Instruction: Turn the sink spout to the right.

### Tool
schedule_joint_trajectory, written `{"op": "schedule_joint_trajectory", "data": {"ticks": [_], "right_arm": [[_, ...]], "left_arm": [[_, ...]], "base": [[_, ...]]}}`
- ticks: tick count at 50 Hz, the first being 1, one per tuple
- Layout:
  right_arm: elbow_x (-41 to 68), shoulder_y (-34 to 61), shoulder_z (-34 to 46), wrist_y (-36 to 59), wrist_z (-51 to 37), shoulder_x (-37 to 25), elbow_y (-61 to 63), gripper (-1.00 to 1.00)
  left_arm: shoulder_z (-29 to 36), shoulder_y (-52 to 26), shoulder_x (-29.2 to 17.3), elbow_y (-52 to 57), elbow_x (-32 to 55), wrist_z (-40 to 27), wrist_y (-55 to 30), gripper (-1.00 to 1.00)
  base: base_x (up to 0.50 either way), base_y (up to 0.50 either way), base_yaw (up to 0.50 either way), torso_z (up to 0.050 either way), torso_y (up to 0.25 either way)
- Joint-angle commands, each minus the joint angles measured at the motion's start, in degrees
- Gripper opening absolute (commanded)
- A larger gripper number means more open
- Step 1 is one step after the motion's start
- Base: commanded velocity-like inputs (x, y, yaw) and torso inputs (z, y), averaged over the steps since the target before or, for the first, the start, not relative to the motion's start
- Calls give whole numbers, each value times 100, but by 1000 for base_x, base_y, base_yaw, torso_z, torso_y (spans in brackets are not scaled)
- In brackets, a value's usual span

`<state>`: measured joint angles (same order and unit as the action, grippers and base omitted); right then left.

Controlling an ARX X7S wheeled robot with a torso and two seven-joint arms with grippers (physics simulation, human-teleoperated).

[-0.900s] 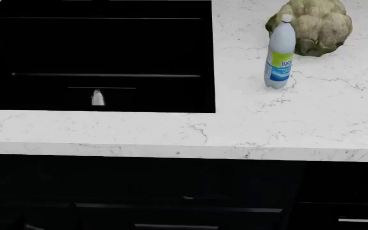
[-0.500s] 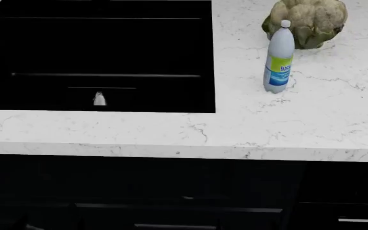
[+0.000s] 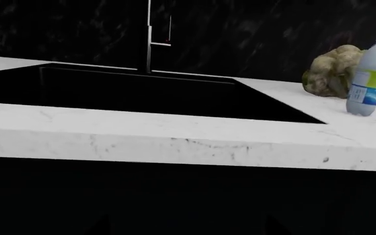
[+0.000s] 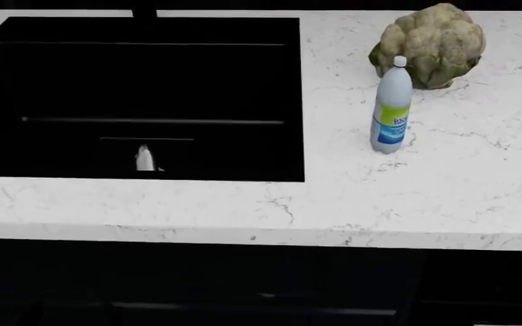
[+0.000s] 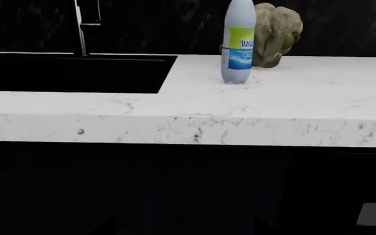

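The sink spout (image 3: 147, 39) is a slim black upright post behind the black sink (image 3: 175, 93). It also shows in the right wrist view (image 5: 79, 29), and only its base shows at the top edge of the head view (image 4: 143, 10). Gripper fingertips show faintly at the bottom edge of the head view. My left gripper (image 3: 188, 227) and right gripper (image 5: 182, 227) show only as faint dark fingertips set wide apart. They are low in front of the dark cabinet, below the counter edge and far from the spout. Both are empty.
A small silvery fish (image 4: 144, 158) lies in the sink basin (image 4: 242, 81). A plastic bottle (image 4: 391, 109) stands on the white marble counter (image 4: 442, 197) right of the sink. A cauliflower (image 4: 429, 44) sits just behind the bottle.
The head view has shifted, so the sink, bottle and cauliflower sit lower in the picture. The spout's base has come into view at the top edge.
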<state>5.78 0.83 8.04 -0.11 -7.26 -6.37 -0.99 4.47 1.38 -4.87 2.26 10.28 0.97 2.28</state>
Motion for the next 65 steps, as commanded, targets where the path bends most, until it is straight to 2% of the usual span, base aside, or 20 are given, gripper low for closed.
{"op": "schedule_joint_trajectory", "data": {"ticks": [1, 22, 26, 28, 33, 46, 50, 65], "right_arm": [[57, 18, 78, 22, -72, -59, -22, 100], [126, 10, 179, 18, -184, -149, 30, 100], [181, -13, 153, 129, -228, -185, 177, 100], [273, -98, 159, 554, -256, -262, 811, 100], [482, -96, 1, 931, -329, -378, 1395, 100], [708, -64, -126, 2010, -623, -763, 3034, 100], [423, -36, -85, 1990, -796, -835, 3115, 100], [714, 380, -366, 2905, -956, -1044, 3937, 100]], "left_arm": [[79, -12, -88, -28, 192, 0, 33, 100], [198, 0, -188, -10, 270, -182, 83, 100], [259, 55, -231, 84, -126, -469, 149, 100], [246, 70, -289, 243, -406, -655, 264, 100], [105, 118, -395, 930, -252, -832, -399, 100], [-143, 84, -576, 2456, 184, -1104, -1360, 100], [-170, 28, -631, 2838, 229, -1163, -1491, 100], [-442, -208, -938, 3770, 578, -1412, -2174, 100]], "base": [[0, 0, 0, 50, 0], [0, 0, 0, 50, 0], [0, 0, 0, 6, 0], [0, 0, 0, 0, 0], [0, 0, 0, 0, 0], [0, 0, 0, 0, 0], [0, 0, 0, 0, 0], [0, 0, 0, 0, 0]]}}
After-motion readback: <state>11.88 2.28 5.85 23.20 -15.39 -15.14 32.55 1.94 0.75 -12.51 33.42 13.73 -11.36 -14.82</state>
